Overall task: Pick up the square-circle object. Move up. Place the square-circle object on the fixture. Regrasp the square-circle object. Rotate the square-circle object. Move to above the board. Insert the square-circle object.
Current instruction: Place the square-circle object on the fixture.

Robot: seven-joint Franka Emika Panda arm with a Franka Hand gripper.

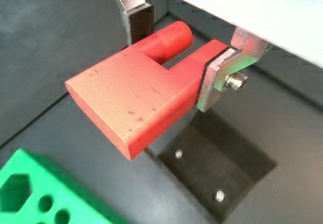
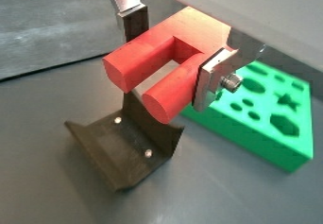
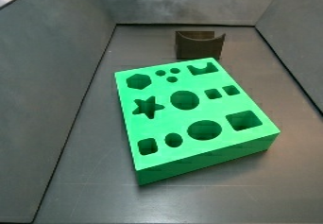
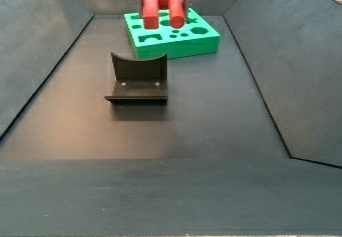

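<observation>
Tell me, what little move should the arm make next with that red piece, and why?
Probably lower it toward the fixture. The gripper hangs high above the floor, its fingers clamped on the square-circle object, and in a wrist view the fixture's empty hollow sits just beneath it. The board comes later.

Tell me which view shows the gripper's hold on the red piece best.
A wrist view: the gripper has its fingers clamped on the square-circle object, above the fixture. The other wrist view shows it too; one side view shows it small, the other barely.
</observation>
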